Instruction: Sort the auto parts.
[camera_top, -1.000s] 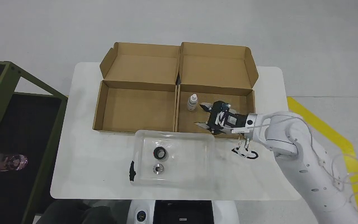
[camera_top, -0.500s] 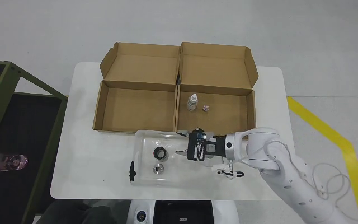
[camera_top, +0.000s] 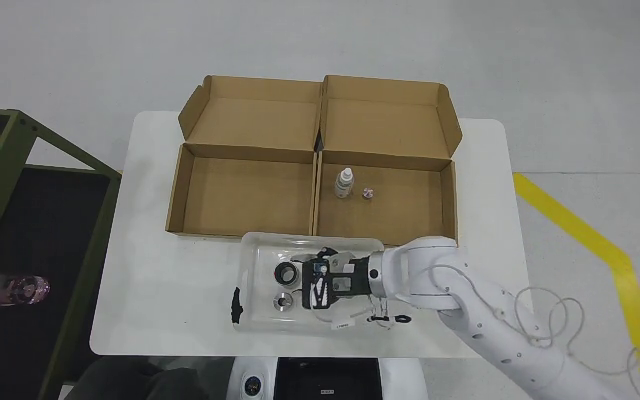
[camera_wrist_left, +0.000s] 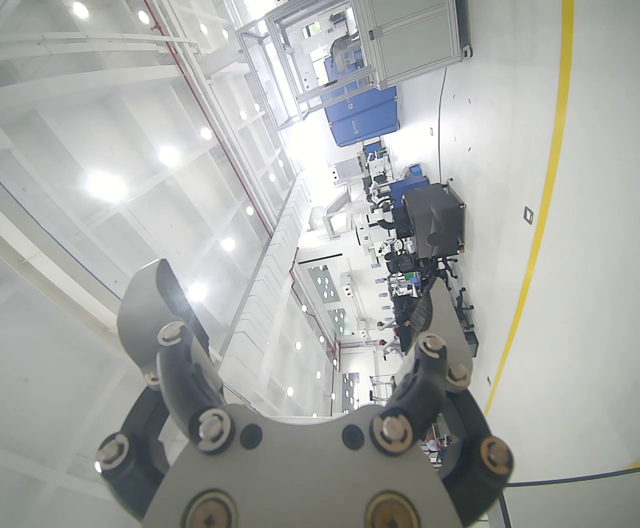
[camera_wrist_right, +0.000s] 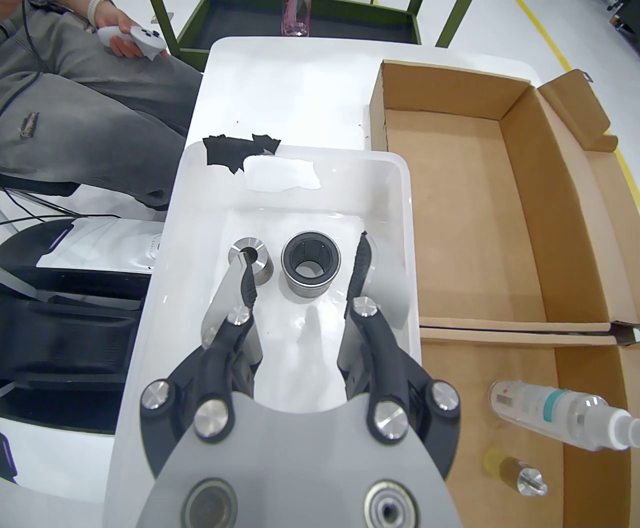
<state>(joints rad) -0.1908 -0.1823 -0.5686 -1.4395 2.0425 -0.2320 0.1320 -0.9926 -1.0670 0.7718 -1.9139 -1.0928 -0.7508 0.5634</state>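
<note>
Fingers (camera_wrist_right: 357, 267) of the right gripper (camera_wrist_right: 302, 265) are about half open and hold nothing. They hang above the bin (camera_wrist_right: 295, 165), pointed at the bearing (camera_wrist_right: 311, 262), which stands upright on the bin floor ahead of the tips. The bush (camera_wrist_right: 252, 257) stands just beside the bearing. In the wrist view one finger overlaps the bush; whether they touch cannot be told.

Step in hand, as judged: pick the bearing.

1. Centre the gap on the bearing, so that both pads meet its outer wall together.
2. Shift away from the bush first. The finger on that side must drop into the narrow space between the two parts, not onto the bush.
3. Descend until the pads cover the middle of the wall, short of the bin floor.
4. Close squarely. The wall is round and smooth, so an off-centre grip is likely to roll it out.
5. Lift straight up, clear of the bin wall.

The right box (camera_top: 400, 205) holds a bottle (camera_top: 344, 182) and a metal piece (camera_top: 368, 193). The left box (camera_top: 240, 195) has bare cardboard showing.

The left gripper (camera_wrist_left: 297, 280) points away from the table, fingers apart and holding nothing.
</note>
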